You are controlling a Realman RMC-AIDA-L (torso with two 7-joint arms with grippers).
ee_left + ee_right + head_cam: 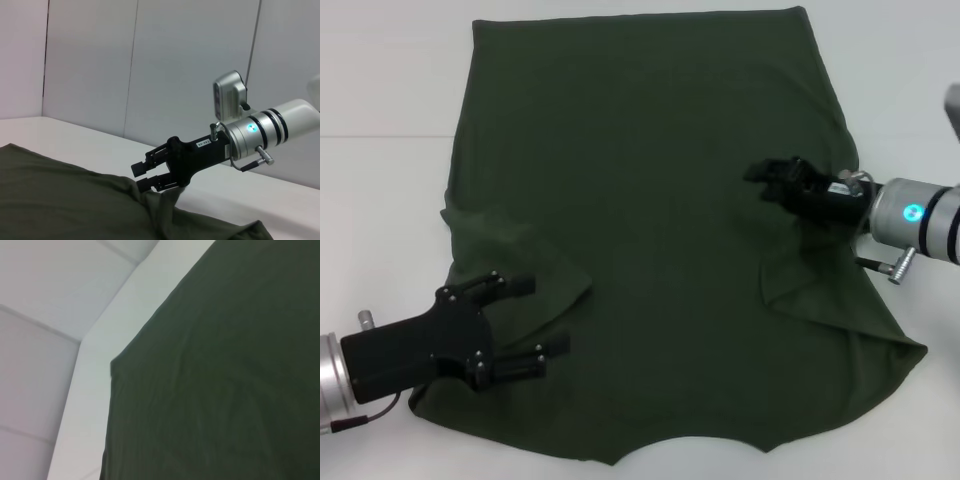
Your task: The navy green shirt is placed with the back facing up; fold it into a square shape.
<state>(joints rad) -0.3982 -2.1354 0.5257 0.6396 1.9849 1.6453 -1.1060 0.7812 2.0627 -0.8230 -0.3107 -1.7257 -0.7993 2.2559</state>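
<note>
With both sleeves folded inward on the navy green shirt [650, 220] spread across the white table [380, 80], the left gripper [525, 325] and right gripper [770, 182] hover open-fingered; next probably comes grasping the near edge.

The navy green shirt [650, 230] covers most of the white table [380, 180]. Bare table runs along the left edge, the far edge and the right edge. The left gripper [525, 325] and the right gripper [775, 178] both sit over the cloth, well apart, with open room between them.
</note>
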